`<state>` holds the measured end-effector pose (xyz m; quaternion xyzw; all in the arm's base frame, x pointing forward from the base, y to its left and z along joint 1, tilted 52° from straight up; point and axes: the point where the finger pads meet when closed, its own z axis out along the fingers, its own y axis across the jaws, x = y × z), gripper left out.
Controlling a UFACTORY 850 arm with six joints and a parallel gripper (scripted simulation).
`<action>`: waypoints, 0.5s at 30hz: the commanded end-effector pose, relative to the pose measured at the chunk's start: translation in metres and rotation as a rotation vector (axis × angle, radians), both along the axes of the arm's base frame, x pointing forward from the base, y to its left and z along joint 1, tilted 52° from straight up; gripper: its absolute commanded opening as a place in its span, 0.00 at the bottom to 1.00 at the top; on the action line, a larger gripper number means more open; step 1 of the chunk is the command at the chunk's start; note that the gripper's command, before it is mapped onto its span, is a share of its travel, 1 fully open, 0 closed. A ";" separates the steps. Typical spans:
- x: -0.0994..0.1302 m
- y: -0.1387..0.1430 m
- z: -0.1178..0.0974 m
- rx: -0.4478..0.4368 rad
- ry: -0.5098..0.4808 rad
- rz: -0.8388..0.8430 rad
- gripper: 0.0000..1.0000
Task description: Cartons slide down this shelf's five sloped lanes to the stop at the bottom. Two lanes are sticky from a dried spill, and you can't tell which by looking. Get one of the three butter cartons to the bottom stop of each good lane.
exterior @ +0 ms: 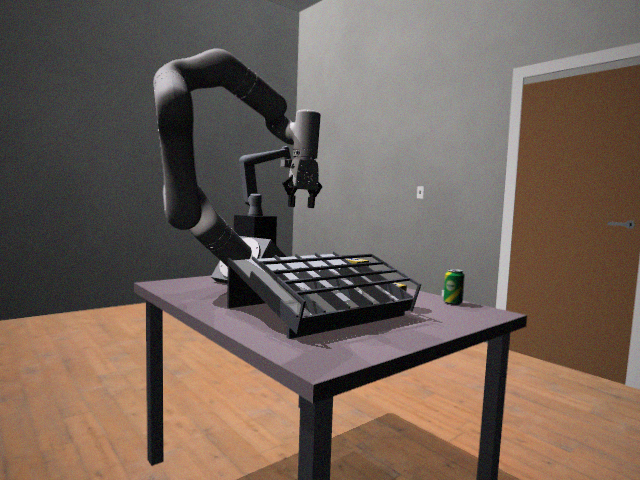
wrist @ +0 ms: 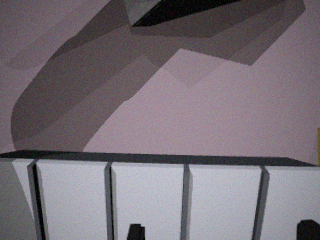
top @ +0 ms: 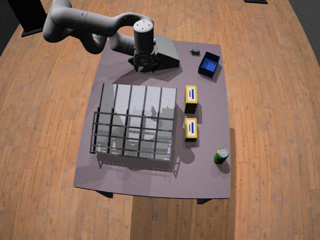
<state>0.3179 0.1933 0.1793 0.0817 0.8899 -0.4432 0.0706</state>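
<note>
The sloped shelf (top: 134,121) with several lanes stands mid-table, its low stop at the near end under a bar grid; the lanes I can see hold no carton. Two yellow butter cartons lie on the table right of it, one farther (top: 191,98) and one nearer (top: 191,129). A third carton is stacked on the farther one. My gripper (exterior: 301,200) is open and empty, pointing down, high above the table just behind the shelf's upper end (wrist: 150,200). In the wrist view my fingertips frame the lane tops, and a yellow sliver (wrist: 318,145) shows at the right edge.
A blue bin (top: 208,64) and a small dark object (top: 194,51) sit at the far right corner. A green can (top: 221,155) stands at the near right. The arm's wedge-shaped base (top: 162,55) sits behind the shelf.
</note>
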 end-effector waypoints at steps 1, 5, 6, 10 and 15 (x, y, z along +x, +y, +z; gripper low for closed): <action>0.016 0.035 -0.060 0.012 0.006 0.044 0.90; 0.024 0.054 -0.092 0.012 0.006 0.044 0.90; 0.026 0.061 -0.105 0.012 0.006 0.044 0.90; 0.038 0.087 -0.152 0.012 0.006 0.044 0.90; 0.043 0.097 -0.170 0.012 0.006 0.044 0.90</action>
